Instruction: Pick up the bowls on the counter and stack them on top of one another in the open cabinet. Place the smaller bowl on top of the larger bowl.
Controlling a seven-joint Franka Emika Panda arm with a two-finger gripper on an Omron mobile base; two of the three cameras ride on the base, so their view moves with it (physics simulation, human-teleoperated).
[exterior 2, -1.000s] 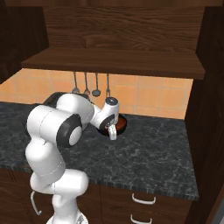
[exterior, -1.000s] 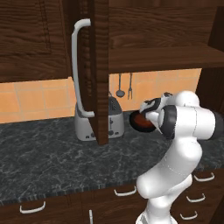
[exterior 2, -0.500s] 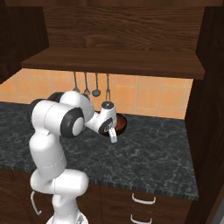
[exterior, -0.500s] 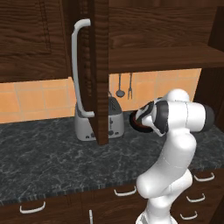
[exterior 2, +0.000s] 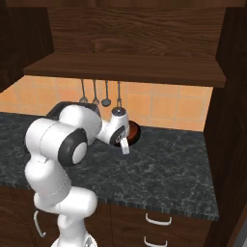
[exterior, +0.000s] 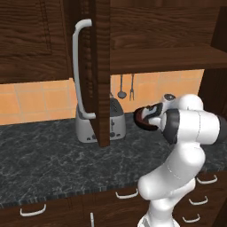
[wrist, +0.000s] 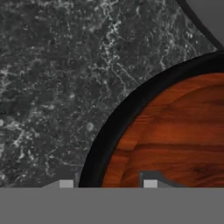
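My gripper (wrist: 108, 183) is shut on the rim of the smaller bowl (wrist: 175, 140), reddish-brown inside with a dark edge. One fingertip sits inside the bowl and the other outside it. In the left base view the smaller bowl (exterior: 144, 118) hangs tilted just above the counter (exterior: 44, 155), right of the toaster. The gripper (exterior 2: 125, 141) holds the bowl (exterior 2: 133, 131) near the tiled back wall. The cabinet's shelf (exterior: 168, 57) runs overhead, bare where it shows. The larger black bowl is out of view.
The open cabinet door (exterior: 101, 66) with its curved silver handle (exterior: 80, 66) hangs left of the bowl, in front of the silver toaster (exterior: 99, 126). Utensils (exterior 2: 99, 91) hang under the shelf (exterior 2: 125, 67). A dark wood side panel (exterior 2: 229, 120) bounds the right.
The hand has lifted the reddish-brown bowl a little off the counter. The grip has not changed.
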